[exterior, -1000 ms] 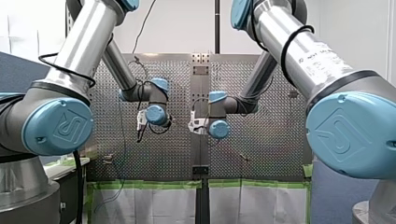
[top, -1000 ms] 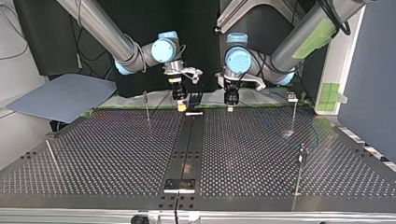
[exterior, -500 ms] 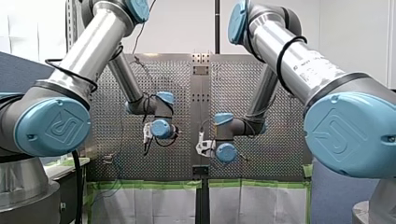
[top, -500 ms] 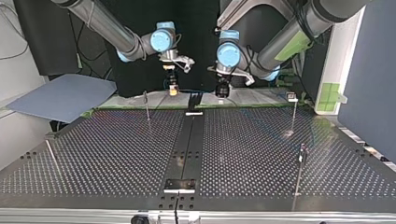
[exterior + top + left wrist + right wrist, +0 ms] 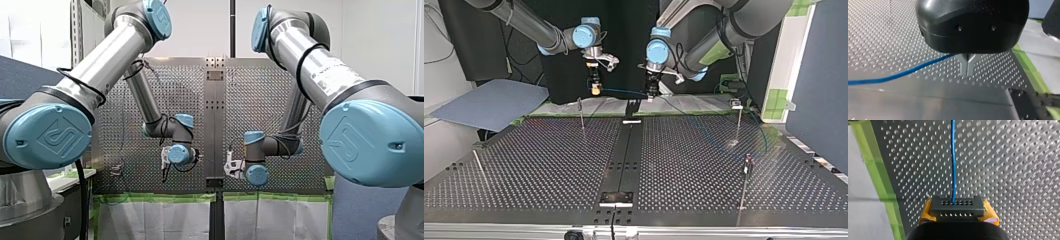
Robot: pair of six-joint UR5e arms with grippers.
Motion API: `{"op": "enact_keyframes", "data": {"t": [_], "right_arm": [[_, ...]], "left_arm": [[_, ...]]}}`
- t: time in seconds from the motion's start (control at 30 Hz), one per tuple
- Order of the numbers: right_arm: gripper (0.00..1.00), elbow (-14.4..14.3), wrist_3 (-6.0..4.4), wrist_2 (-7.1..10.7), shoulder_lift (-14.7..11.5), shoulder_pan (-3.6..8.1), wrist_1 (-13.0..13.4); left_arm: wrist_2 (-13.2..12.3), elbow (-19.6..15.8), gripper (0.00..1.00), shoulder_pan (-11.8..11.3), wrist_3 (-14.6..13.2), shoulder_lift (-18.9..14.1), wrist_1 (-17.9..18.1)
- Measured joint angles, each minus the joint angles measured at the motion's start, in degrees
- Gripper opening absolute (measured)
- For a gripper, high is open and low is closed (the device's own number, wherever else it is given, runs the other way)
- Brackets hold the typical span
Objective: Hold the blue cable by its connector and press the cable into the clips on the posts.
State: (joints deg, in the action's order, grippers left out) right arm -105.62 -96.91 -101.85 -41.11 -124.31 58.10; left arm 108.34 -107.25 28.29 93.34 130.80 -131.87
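In the upper middle of the top view, the blue cable is seen stretched in the air between the two pincers, near the far edge of the perforated bench. It is held at the frame's left by the right pincer and at the frame's right by the left pincer.

In the right wrist view, the black connector is grasped between the yellow pads of the right pincer. The cable leaves the connector's upper row of holes and runs straight ahead of the pincer, over the perforated plate. A strip of green tape is seen along the plate's edge.

In the left wrist view, the metal fingers of the left pincer are clenched together. The cable is gripped at their root and runs off to one side, above the bench.

Thin posts are seen standing on the bench in the top view, one left of centre and one at the upper right. The stretched length is held apart from both. A further, fainter length of cable is seen curving over the bench just beside the right-hand post.
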Motion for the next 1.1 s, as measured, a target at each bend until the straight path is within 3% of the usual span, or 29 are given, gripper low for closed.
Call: {"op": "enact_keyframes", "data": {"t": [0.3,0.63,0.87,1.1], "right_arm": [[0.00,-4.7,0.62,4.50,0.1,4.72,4.8],[0.00,-9.5,0.31,5.19,0.9,9.40,8.0],[0.00,-10.0,0.03,5.48,4.5,11.95,11.5],[0.00,-8.9,0.55,8.51,5.9,15.76,13.2]], "left_arm": [[1.9,4.4,0.00,4.6,2.1,4.6,-0.1],[3.5,9.8,0.00,9.5,3.5,10.0,-0.8],[5.5,13.5,0.00,11.4,4.4,13.9,0.6],[7.9,16.1,0.00,12.8,4.7,17.3,0.4]]}}
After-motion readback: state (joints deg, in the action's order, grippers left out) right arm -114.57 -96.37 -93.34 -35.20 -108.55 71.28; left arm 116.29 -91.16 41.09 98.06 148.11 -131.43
